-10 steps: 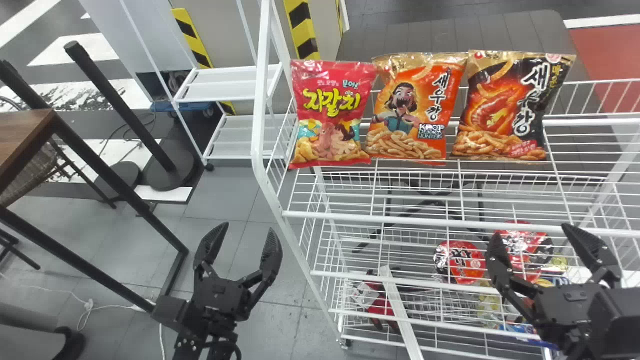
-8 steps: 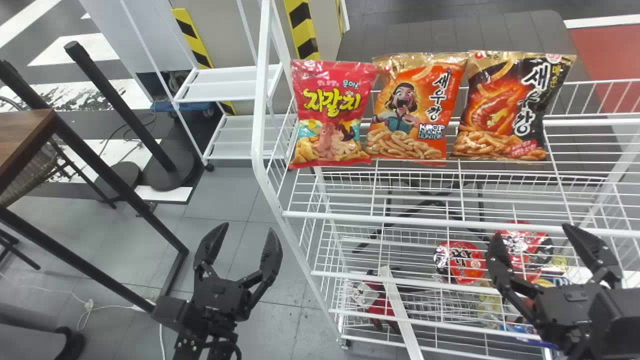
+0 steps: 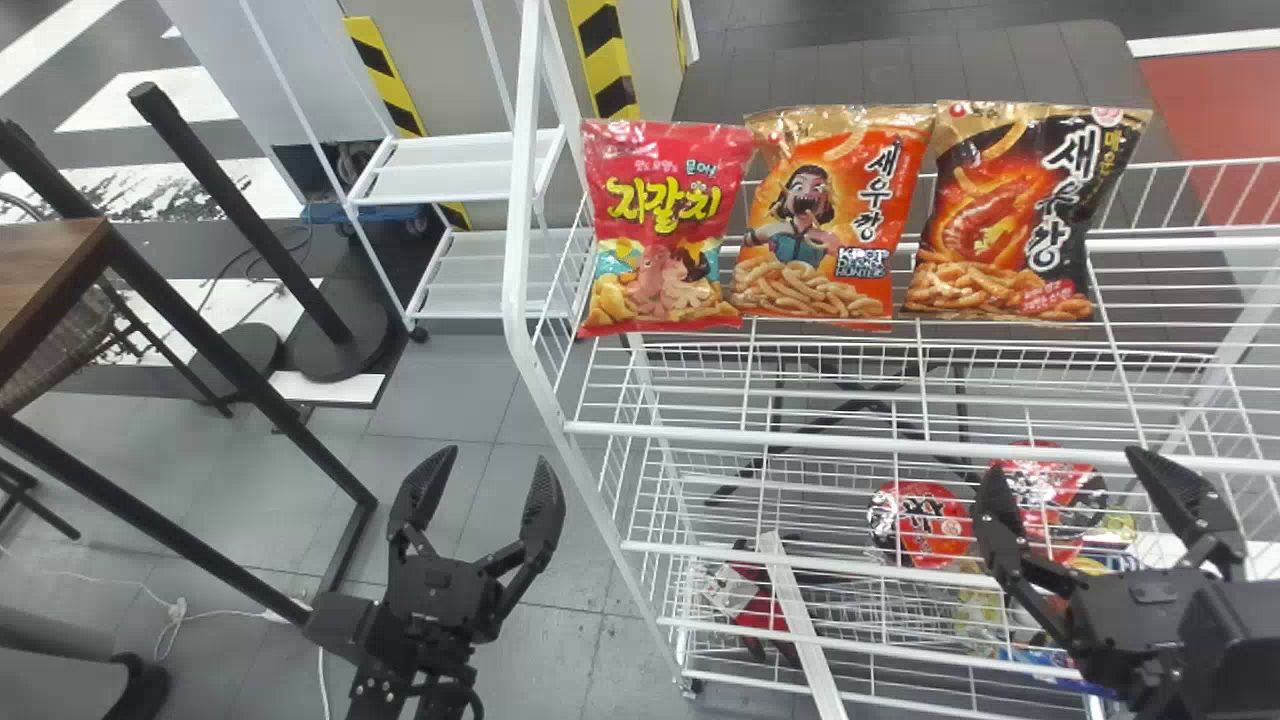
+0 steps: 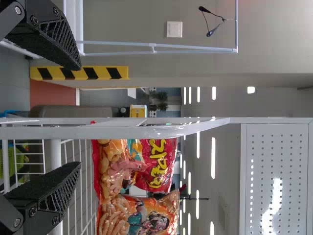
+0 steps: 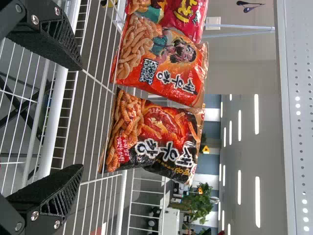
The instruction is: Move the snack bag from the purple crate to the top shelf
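My R tool (image 3: 1062,460) is wide w/ nothing in it, ditto my L tool (image 3: 490,457). Up on the top shelf (image 3: 1180,242) there's a red snack bag (image 3: 662,225), an orange one (image 3: 832,215) and a black one (image 3: 1025,215), all upright in a row (can't tell which is the job's, tbh). IMO placing's basically done, so no re-grip. Back out slow & stay off the front rail (image 3: 700,435), b/c a snag could tip a bag.

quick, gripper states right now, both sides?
Left pincer: open, holding nothing.
Right pincer: open, holding nothing.
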Available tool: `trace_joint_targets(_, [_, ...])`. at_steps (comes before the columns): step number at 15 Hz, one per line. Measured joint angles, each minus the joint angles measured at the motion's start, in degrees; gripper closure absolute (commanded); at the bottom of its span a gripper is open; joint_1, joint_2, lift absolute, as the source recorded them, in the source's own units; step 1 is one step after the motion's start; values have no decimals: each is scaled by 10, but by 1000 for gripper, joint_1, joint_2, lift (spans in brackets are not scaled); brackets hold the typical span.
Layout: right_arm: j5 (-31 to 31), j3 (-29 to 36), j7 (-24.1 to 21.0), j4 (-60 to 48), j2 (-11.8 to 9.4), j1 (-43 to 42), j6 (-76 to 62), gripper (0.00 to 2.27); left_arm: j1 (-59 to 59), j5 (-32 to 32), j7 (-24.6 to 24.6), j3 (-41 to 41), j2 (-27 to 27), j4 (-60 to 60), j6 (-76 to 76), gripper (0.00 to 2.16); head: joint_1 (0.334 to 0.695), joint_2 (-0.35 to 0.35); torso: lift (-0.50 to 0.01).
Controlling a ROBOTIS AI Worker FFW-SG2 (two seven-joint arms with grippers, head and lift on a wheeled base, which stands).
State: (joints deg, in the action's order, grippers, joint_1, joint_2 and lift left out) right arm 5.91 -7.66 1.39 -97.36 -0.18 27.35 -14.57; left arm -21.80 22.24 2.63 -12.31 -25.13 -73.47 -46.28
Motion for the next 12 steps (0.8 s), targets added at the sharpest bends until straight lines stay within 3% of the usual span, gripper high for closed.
trace_joint_targets(2, [-9,-19,-68,2,0,3,-33,107,0,0,0,0,1,0,0,137,695,245,-21])
trace_joint_targets(3, [-12,-29,-78,3,0,5,-52,107,0,0,0,0,1,0,0,137,695,246,-25])
trace_joint_targets(12, [-6,-46,-79,11,0,9,-85,107,0,1,-1,1,2,0,1,137,695,279,-61])
